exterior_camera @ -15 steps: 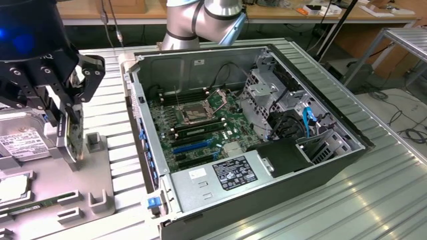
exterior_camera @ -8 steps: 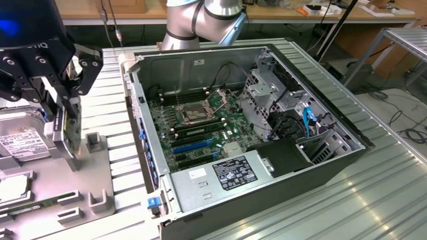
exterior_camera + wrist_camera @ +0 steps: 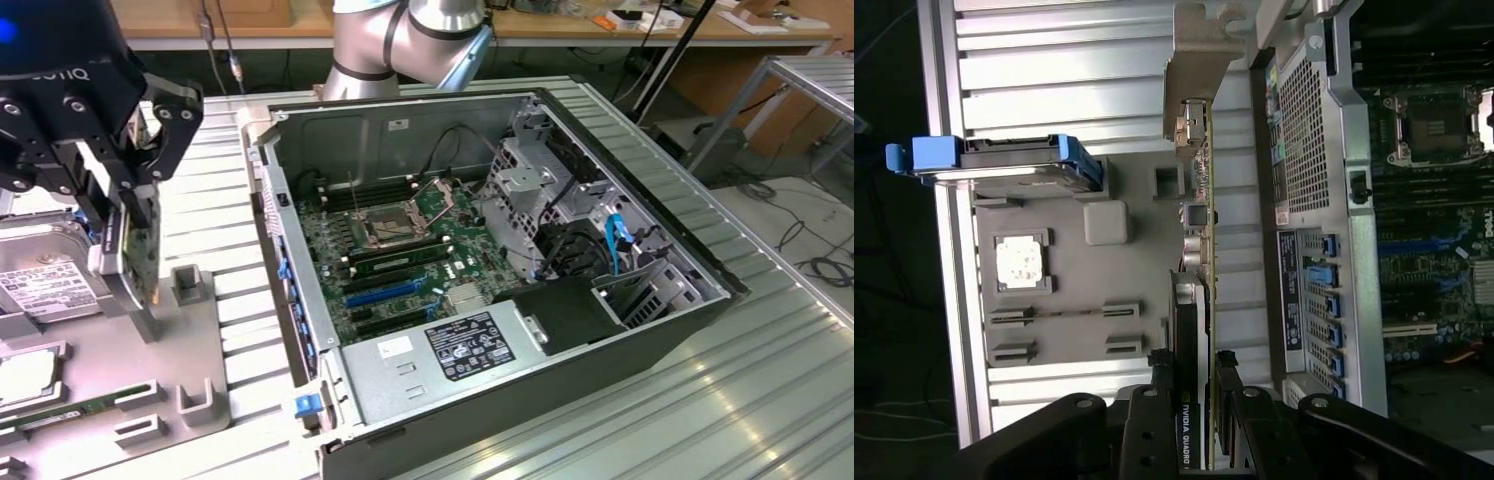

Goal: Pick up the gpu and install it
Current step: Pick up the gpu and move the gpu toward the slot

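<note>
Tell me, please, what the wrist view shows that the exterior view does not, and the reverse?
The wrist view adds: the gpu seen edge-on, its silver end bracket, the NVIDIA Quadro lettering on its shroud, and the perforated vent on the case's rear panel.
The exterior view adds: the robot arm, the power supply and a blue cable inside the case.
Both share: the gripper closed on the gpu, the motherboard and the hard drive.
</note>
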Controlling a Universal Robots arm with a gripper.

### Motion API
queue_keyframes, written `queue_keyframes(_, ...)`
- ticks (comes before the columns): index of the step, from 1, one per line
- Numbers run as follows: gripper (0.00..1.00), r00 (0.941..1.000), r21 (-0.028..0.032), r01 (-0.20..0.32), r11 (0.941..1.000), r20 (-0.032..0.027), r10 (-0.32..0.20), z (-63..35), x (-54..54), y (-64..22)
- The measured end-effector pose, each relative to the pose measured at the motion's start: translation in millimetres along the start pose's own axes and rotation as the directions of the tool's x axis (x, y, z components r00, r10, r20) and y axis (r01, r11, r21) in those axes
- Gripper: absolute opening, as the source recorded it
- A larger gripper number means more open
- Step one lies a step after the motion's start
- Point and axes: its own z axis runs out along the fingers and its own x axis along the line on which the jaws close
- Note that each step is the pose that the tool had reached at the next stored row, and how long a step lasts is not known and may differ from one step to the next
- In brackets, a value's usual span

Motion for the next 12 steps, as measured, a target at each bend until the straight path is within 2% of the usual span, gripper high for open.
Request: queue_keyframes(12, 0.27, 1.0, 0.0, -0.003, 1.0, 0.0001, 0.003, -14.2, -0.3, 0.6)
